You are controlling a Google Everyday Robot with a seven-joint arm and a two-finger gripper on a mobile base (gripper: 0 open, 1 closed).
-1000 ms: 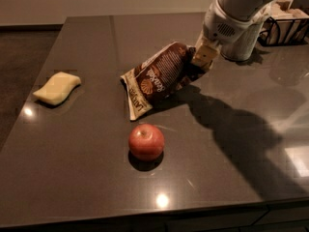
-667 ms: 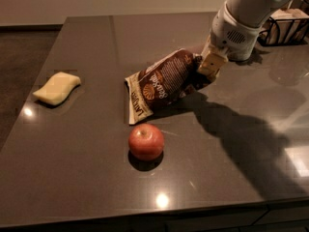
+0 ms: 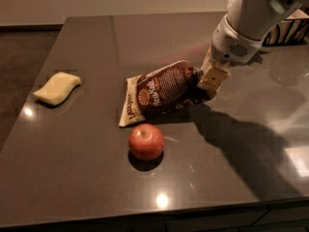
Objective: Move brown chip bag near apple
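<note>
The brown chip bag (image 3: 161, 88) lies tilted on the dark table, its cream-yellow left end on the surface and its right end slightly raised. My gripper (image 3: 206, 86) comes in from the upper right and is shut on the bag's right end. The red apple (image 3: 146, 141) stands on the table just in front of the bag's left half, a short gap away from it.
A pale-yellow sponge (image 3: 57, 87) lies near the table's left edge. A dark basket with boxes (image 3: 289, 30) stands at the far right behind my arm. The table's front edge (image 3: 145, 216) runs below the apple.
My gripper has moved down and toward the front with the bag's right end in it. The bag has shifted closer to the apple. The apple and sponge have not moved.
</note>
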